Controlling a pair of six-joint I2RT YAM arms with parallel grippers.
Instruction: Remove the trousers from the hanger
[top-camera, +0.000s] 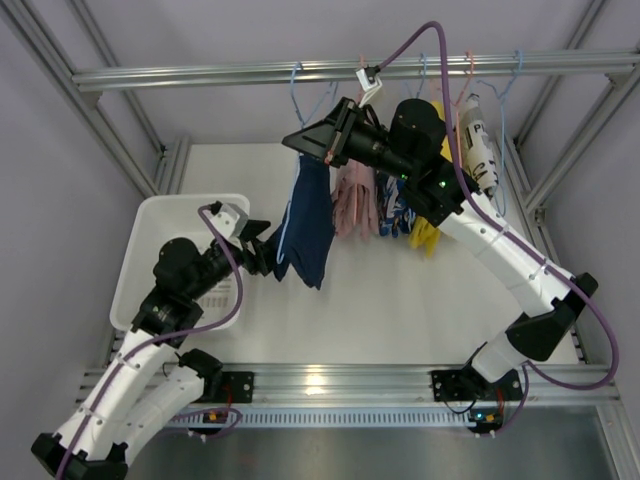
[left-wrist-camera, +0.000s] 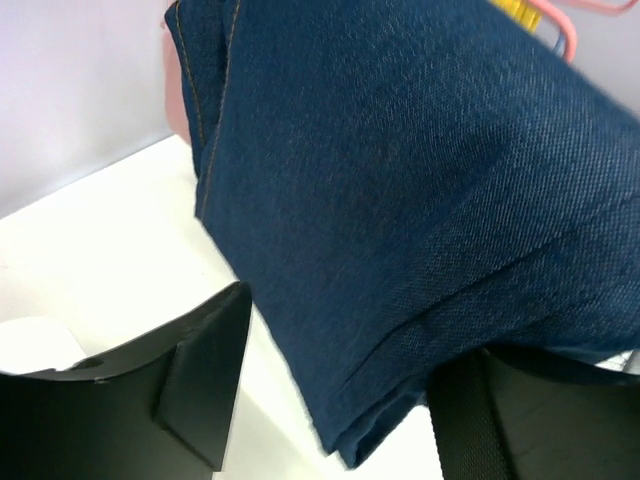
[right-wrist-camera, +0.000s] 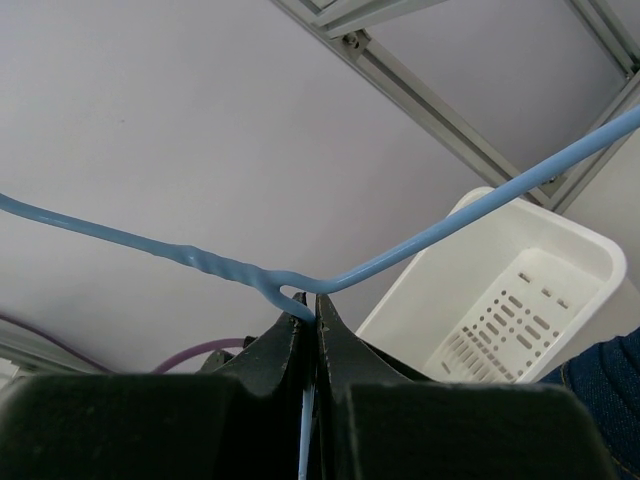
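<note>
The navy trousers (top-camera: 308, 225) hang from a blue wire hanger (top-camera: 297, 88) on the top rail. The pink trousers (top-camera: 352, 200) hang just to their right. My right gripper (top-camera: 295, 141) is shut on the blue hanger's wire (right-wrist-camera: 450, 220), just below its twisted neck, as the right wrist view (right-wrist-camera: 312, 312) shows. My left gripper (top-camera: 262, 245) is open at the lower left edge of the navy trousers. In the left wrist view the trousers' hem (left-wrist-camera: 400, 250) hangs between the spread fingers (left-wrist-camera: 200, 370), with the left gripper (left-wrist-camera: 340, 410) not closed on it.
A white basket (top-camera: 160, 230) stands on the table at the left, under my left arm, and shows in the right wrist view (right-wrist-camera: 520, 290). A blue patterned garment (top-camera: 395, 215) and a yellow garment (top-camera: 425, 238) hang right of the pink trousers. The metal rail (top-camera: 200, 75) crosses the top.
</note>
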